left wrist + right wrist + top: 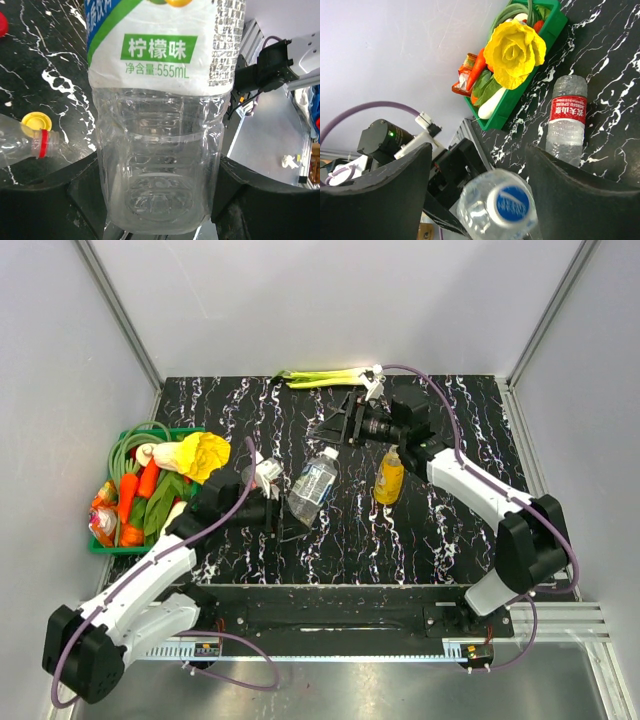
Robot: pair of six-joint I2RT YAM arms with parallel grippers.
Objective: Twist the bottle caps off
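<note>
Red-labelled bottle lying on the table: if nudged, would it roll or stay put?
The red-labelled bottle lies on its side and is round, so it would probably roll. It looks clear and empty, so likely light. Its thin-looking ribbed walls may dent if squeezed.

We see a clear bottle (160, 125) filling the middle of the view, standing between our gripper (157, 180) fingers (65, 195), which press against its lower sides left and right. Its white label (160, 45), edged in blue and green, carries Chinese characters and a volume mark. On the black marbled desk (50, 65) at the left lies a second bottle (17, 147), its clear upper body and open neck showing, a red ring (44, 144) around the neck. A yellow cap (36, 121) lies just beside that neck. A red cap (2, 24) sits at the far upper left edge, well apart. At the right we see black arm hardware (272, 65).
</note>
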